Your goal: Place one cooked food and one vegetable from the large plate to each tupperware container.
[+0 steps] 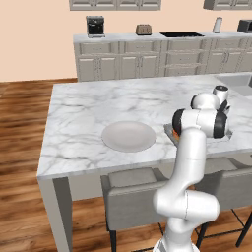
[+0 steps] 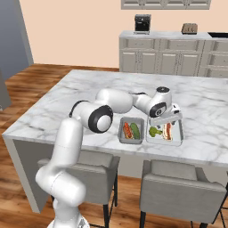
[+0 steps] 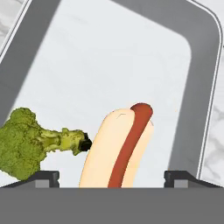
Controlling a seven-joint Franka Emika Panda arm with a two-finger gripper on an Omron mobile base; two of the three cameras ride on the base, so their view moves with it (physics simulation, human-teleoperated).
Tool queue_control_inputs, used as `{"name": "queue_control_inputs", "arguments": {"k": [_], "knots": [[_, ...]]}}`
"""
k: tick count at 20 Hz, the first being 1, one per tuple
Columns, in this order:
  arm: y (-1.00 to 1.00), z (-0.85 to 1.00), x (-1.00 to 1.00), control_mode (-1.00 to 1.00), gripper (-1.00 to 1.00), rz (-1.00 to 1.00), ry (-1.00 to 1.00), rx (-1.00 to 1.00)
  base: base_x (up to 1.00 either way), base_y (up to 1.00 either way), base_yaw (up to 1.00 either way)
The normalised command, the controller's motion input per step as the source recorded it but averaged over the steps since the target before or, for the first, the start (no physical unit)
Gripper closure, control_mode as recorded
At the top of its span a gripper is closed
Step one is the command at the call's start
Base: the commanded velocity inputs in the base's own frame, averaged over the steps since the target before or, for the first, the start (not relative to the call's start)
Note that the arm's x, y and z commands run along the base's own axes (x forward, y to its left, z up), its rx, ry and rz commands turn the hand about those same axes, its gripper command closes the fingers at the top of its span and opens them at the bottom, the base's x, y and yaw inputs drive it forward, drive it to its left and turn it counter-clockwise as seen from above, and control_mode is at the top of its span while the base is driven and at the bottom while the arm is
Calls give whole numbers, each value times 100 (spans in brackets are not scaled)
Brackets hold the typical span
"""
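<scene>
Tupperware container (image 3: 199, 87) holds hot dog (image 3: 120, 148), broccoli (image 3: 26, 142).

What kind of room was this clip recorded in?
A rendered home kitchen: a marble island with stools tucked under it, cream cabinets along the back wall, and a coffee machine and toaster on the counter.

Glossy veined marble island top (image 1: 88, 113), smooth matt pale plate (image 1: 129, 136), matt grey plastic-looking trays (image 2: 122, 133), rough bumpy broccoli (image 3: 26, 142), smooth bun of hot dog (image 3: 120, 151), polished wood floor (image 1: 19, 147).
</scene>
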Motion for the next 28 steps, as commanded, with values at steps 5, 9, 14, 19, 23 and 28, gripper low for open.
{"name": "queue_control_inputs", "arguments": {"k": [5,9,14,19,23,28], "knots": [[2,4,1,-100,-100,0,0,-1,0,0,0],[26,45,-26,-100,-100,-4,0,-5,0,0,0],[100,54,-95,-100,-100,-1,-3,0,0,0,0],[100,44,-93,-100,-100,-3,-7,-1,0,0,0],[100,25,-66,-100,-100,0,-6,0,0,0,0],[100,32,-72,-100,-100,-9,-12,3,0,0,0]]}}
